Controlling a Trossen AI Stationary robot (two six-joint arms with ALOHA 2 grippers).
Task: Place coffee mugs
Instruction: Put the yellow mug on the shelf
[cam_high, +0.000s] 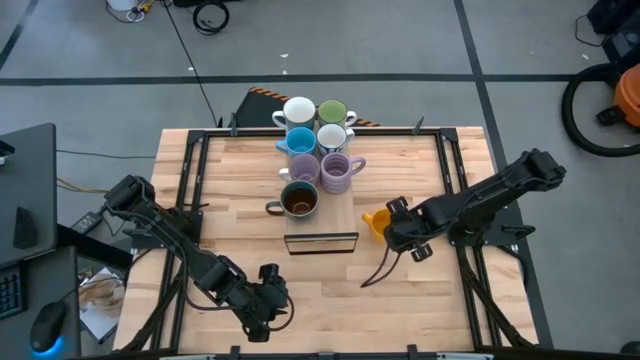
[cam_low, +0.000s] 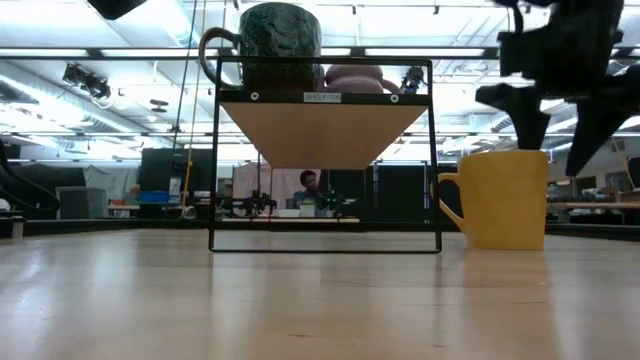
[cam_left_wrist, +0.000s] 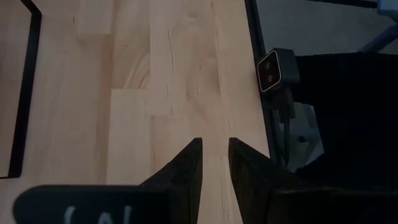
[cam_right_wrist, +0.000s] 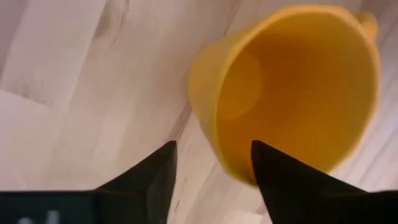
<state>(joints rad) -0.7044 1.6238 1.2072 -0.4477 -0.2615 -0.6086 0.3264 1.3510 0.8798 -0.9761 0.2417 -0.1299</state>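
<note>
From above: seven ceramic mugs (cam_high: 316, 150) clustered on the long light wooden board (cam_high: 338, 215) at counter centre; yellow ceramic mug (cam_high: 377, 221) standing right of it, right hand (cam_high: 398, 228) just over it. Left hand (cam_high: 268, 300) idle near the front edge, fingers slightly apart, holding nothing. Low view: yellow mug (cam_low: 502, 199) upright on the counter, the hand above it. Right wrist view: fingers spread, closing, straddling the rim (cam_right_wrist: 205, 134). Handling: rigid, glazed, likely slippery, breakable; grip across the rim wall.
</note>
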